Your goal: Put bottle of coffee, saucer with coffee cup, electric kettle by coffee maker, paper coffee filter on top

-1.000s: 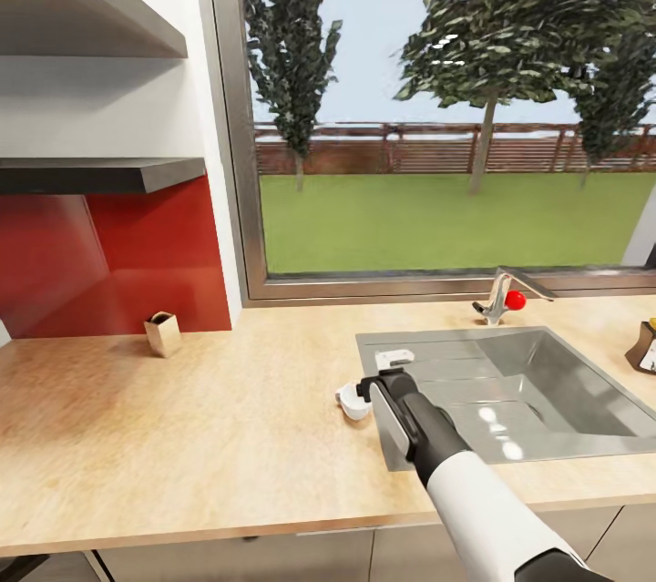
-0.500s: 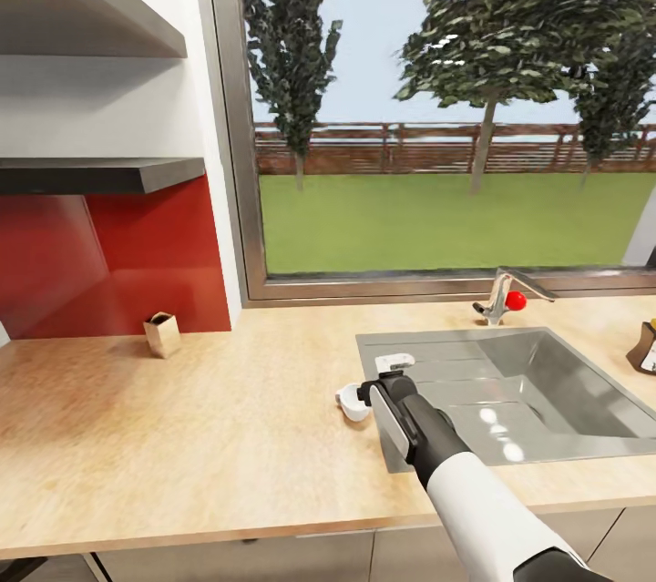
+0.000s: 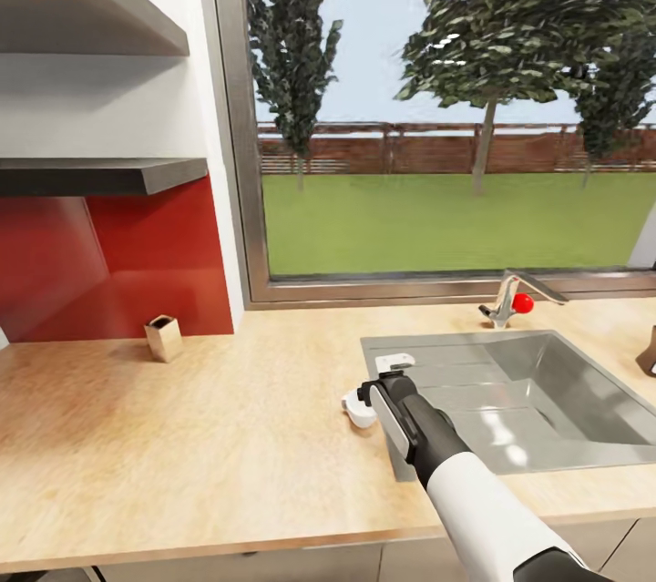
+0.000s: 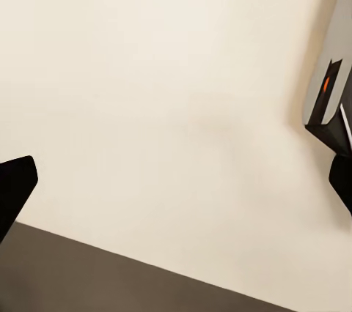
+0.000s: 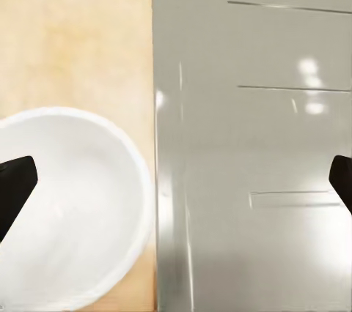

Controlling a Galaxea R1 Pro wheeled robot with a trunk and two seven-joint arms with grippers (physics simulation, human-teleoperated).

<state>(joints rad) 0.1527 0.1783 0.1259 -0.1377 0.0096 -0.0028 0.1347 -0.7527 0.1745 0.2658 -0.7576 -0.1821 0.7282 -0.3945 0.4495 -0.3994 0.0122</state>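
White cup (image 3: 358, 407) sits on the tabletop (image 3: 182, 436), hard against the middle of the sink's (image 3: 510, 382) left edge, just off the right hand (image 3: 383, 377), whose fingers look spread wide, gripping nothing. Close off-centre and a finger clips the rim, tipping it toward the basin. Left hand (image 4: 176, 180): apparently wide open too, holding nothing.

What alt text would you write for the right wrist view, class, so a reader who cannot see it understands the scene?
Looking down between the open right pincer's dark fingertips, a round white cup sits on the light wood countertop. Its rim lies right beside the edge of the grey metal sink drainboard, which is marked by thin grooves and light reflections.
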